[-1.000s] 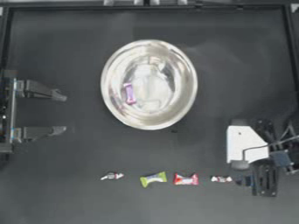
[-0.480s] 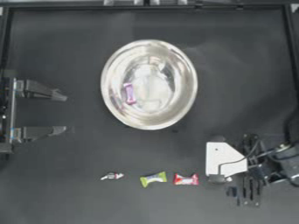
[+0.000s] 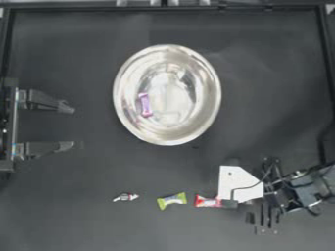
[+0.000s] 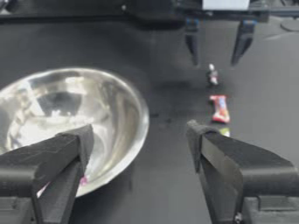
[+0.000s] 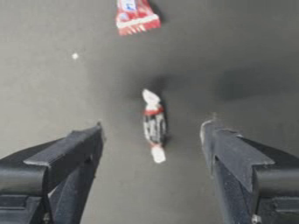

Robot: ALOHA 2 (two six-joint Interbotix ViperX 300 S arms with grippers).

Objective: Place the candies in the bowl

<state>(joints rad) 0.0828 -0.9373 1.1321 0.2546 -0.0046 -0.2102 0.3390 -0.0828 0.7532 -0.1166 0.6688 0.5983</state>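
White-and-dark candy (image 5: pixel 154 130) lies on the table between the right gripper's (image 5: pixel 153 168) spread jaws, its long axis running with the gripper's reach, so the jaws would close across its narrow middle. Red candy (image 5: pixel 135 16) sits just beyond. In the top view the target seems hidden under the wrist. Bowl (image 3: pixel 128 73) holds the purple candy (image 3: pixel 144 104); path clear. Left gripper (image 3: pixel 65 126) parked at the left edge, jaws spread.

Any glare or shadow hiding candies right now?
Top view: the bowl throws bright reflections, yet the purple candy inside still reads; the right arm covers the white-and-dark candy. Right wrist view: that candy shows clearly between the open right pincer, a soft shadow beside it.
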